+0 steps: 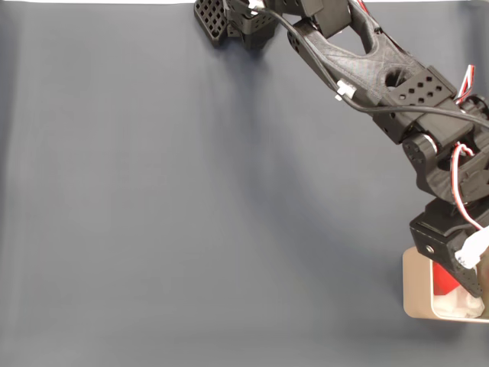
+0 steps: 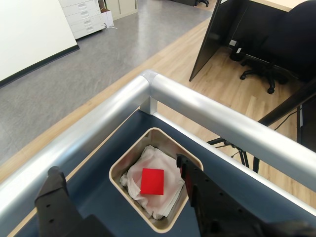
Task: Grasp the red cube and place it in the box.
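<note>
Inside the box lies the red cube; jaws spread, holding nothing.

Fixed view: the gripper covers most of the red cube, just a red sliver showing under the gripper body; fingertips can't be made out there. The box is cut off by the right edge beneath the gripper. Wrist view: both fingers run off the bottom edge, their bases unseen; right finger overlaps box rim.
</note>
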Motion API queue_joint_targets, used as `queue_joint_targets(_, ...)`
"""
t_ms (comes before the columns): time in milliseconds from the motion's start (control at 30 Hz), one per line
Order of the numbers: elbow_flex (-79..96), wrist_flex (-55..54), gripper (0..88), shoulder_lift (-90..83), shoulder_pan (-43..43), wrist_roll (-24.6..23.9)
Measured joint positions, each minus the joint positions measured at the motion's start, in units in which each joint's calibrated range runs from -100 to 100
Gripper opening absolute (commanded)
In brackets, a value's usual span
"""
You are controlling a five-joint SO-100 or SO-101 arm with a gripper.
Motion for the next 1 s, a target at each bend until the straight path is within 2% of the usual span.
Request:
queue_joint_targets(267,0.0,0.0,49.2,0.0,0.0,0.0)
queue_joint_targets(367,0.0,0.0,45.1,0.0,0.0,-0.15)
queue_joint_targets(400,0.0,0.0,39.6,0.0,0.0,-0.15)
queue_joint_targets(567,0.0,0.0,0.4,0.0,0.07,-0.78)
queue_joint_targets(767,6.51,-0.08,0.0,-4.52,4.08,-0.78)
queue_joint_targets(1000,22.88,-4.77,0.0,-18.84,16.99,-0.78)
